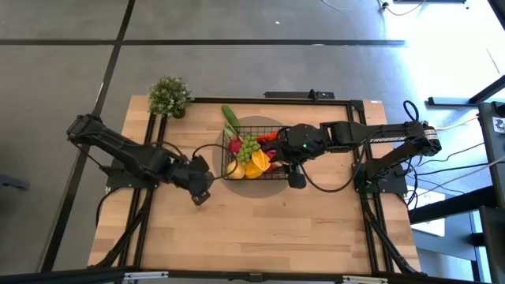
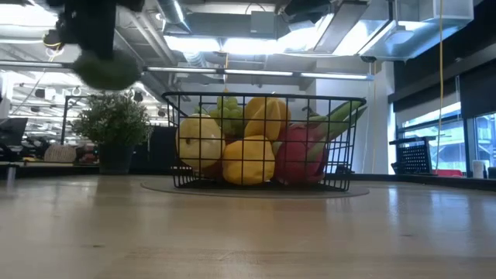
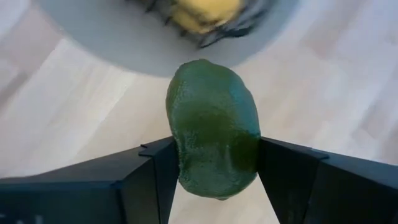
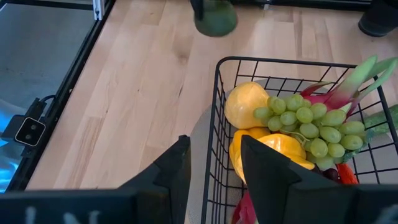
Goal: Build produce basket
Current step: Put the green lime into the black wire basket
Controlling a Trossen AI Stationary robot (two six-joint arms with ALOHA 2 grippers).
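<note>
The black wire basket point(image 1: 278, 177) stands on a round grey mat at the table's middle. It holds produce: a lemon point(image 4: 247, 103), green grapes point(image 4: 308, 124), a yellow pepper point(image 2: 248, 159) and a pink dragon fruit point(image 2: 298, 155). To the basket's left, my left gripper point(image 1: 201, 188) is shut on a green oval fruit point(image 3: 213, 127). That fruit also shows blurred, high above the table, in the low view point(image 2: 107, 71). My right gripper point(image 4: 214, 168) hovers open over the basket's near wall point(image 4: 217, 124) and touches nothing. My left gripper pinches the green fruit between its two fingers, one on each of its opposite sides point(image 3: 250, 158), around its lower half. The fingers slant down toward the table. The fruit is lifted clear of the table, its free end sticking out past the fingertips.
A bushy potted plant point(image 1: 169, 96) stands at the far left corner. Bare wooden table point(image 1: 260, 237) lies between the basket and the near edge. A black frame rail point(image 4: 99, 9) runs along the table's left side.
</note>
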